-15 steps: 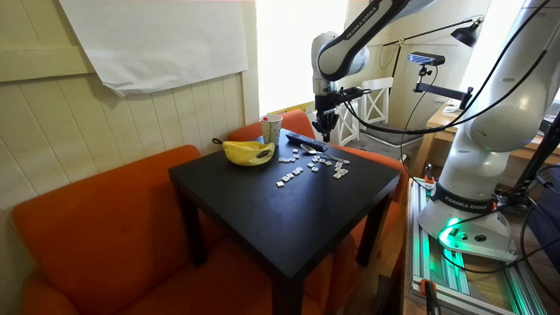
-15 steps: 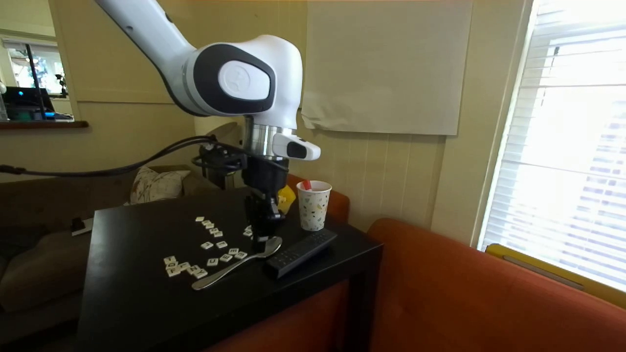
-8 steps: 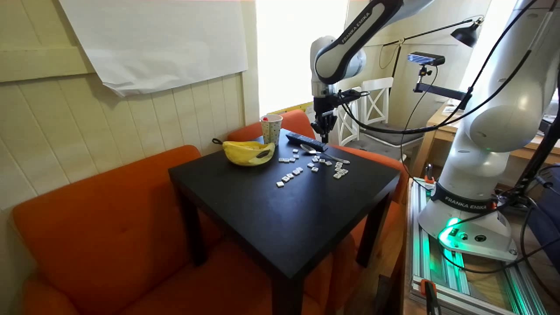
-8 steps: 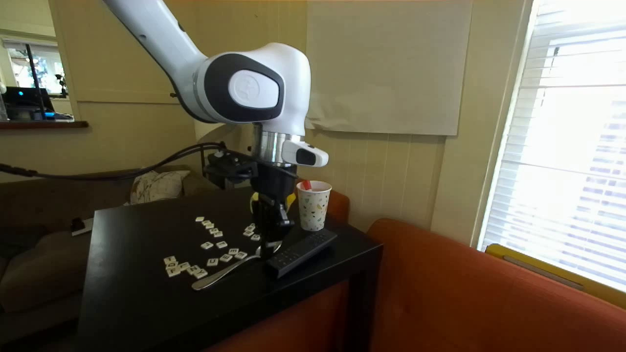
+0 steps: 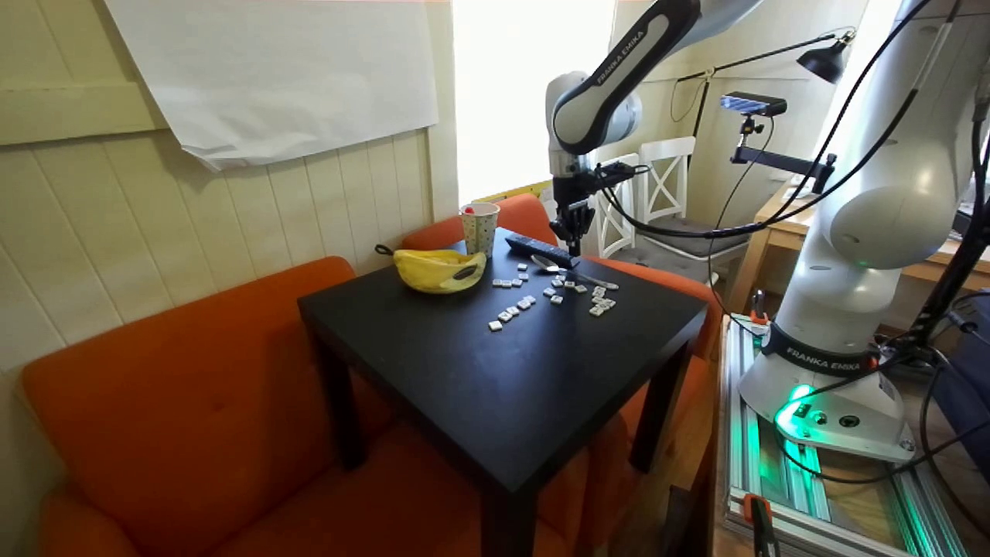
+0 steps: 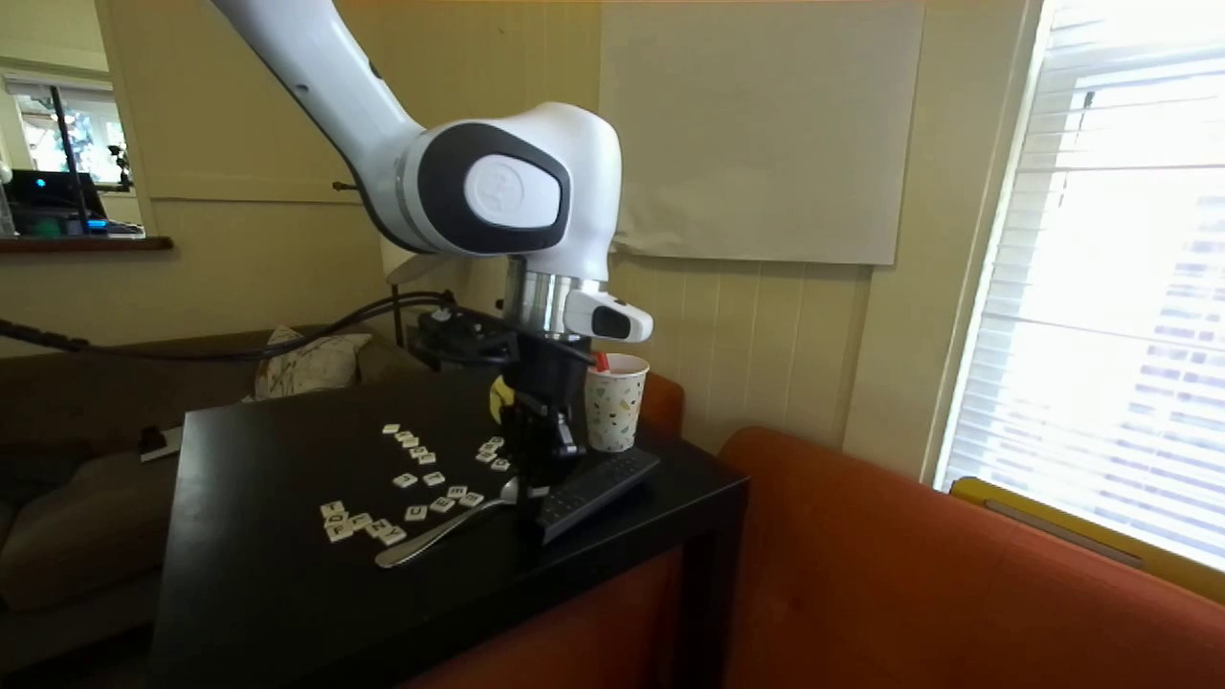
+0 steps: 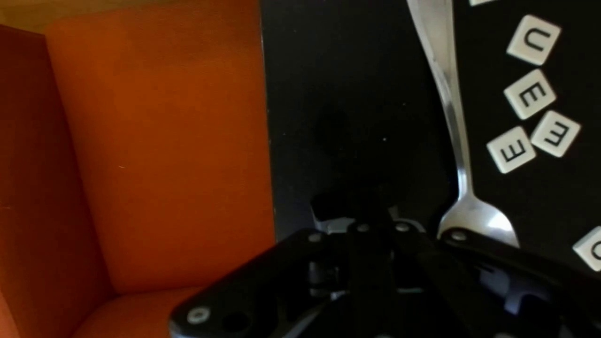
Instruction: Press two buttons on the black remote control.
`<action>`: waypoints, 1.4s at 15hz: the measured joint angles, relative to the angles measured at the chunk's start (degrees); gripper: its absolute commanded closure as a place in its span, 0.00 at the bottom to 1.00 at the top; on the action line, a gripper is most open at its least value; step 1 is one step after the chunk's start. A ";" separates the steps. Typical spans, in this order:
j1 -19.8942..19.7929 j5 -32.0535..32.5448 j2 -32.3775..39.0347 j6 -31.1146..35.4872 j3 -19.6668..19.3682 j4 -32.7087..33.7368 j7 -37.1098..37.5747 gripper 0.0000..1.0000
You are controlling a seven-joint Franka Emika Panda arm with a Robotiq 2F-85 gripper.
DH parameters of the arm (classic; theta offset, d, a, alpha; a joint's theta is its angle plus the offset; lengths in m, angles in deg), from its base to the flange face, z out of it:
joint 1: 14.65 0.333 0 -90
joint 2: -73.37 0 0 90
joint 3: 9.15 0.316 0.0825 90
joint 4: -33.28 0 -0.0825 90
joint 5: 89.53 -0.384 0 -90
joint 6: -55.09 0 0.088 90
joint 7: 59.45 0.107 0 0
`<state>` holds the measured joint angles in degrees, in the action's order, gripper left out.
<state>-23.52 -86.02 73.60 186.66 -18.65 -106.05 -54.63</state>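
While our black claw (image 5: 574,249) hangs closed near one end of the long black remote control (image 6: 607,485), we cannot tell if they touch. This remote control lies on the square black desk (image 5: 495,379).

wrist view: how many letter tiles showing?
6: one tile clipped at the top edge, four tiles grouped right of the spoon, one tile clipped at the right edge. The hand may hide more.
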 measured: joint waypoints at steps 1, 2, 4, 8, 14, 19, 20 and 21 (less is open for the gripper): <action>0.00 0.00 0.23 -0.01 0.00 0.12 -0.14 1.00; 0.00 0.00 0.39 -0.02 0.00 0.17 -0.34 1.00; 0.00 -0.04 0.52 -0.06 -0.01 0.19 -0.78 1.00; -0.02 -0.15 0.52 -0.56 -0.07 0.32 -1.73 1.00; -0.08 -1.24 0.44 -1.59 -0.32 0.94 -3.83 1.00; -0.08 -1.77 0.40 -1.99 -0.32 1.09 -5.11 1.00; -0.08 -1.83 0.40 -2.00 -0.32 1.09 -5.23 1.00; -0.08 -1.91 0.41 -2.00 -0.32 1.09 -5.33 1.00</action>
<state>-23.60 -87.93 74.01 184.66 -18.96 -104.96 -59.96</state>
